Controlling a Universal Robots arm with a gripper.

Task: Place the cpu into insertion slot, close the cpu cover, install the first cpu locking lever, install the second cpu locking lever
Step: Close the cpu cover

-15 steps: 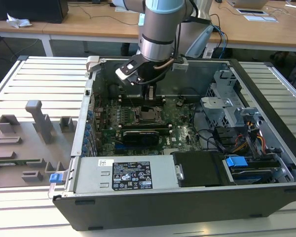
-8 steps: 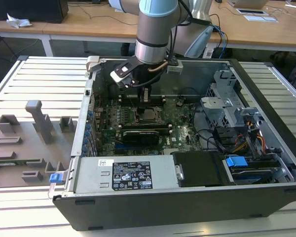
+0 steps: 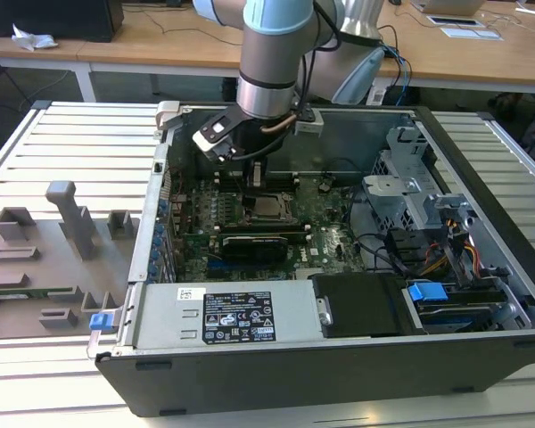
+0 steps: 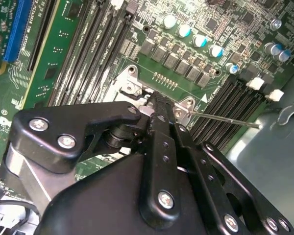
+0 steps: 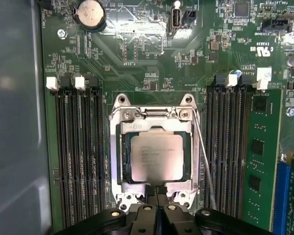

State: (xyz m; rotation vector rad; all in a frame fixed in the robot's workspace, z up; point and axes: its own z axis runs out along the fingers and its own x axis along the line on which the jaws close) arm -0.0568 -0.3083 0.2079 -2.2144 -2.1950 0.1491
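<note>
The cpu (image 5: 157,156), a pale square chip, lies in the insertion slot (image 5: 121,161) and shows through the window of the cpu cover (image 5: 157,126), which lies flat over it. A thin locking lever rod (image 5: 204,164) runs slanted along one side of the socket. The same locking lever (image 4: 220,119) sticks out past the memory slots in the second wrist view. My gripper (image 5: 157,190) is shut, its black fingers pressed together at the socket's edge. The closed tip of the gripper (image 4: 156,98) touches the metal frame by a corner screw. From outside, the gripper (image 3: 257,178) hangs just above the cpu (image 3: 267,209).
Long black memory slots (image 5: 78,161) flank the socket, and a green card (image 5: 258,161) stands in one. A coin battery (image 5: 90,13) and the grey case wall (image 5: 14,122) are close by. The open case (image 3: 481,267) holds a power supply (image 3: 241,316) and a drive cage (image 3: 410,192).
</note>
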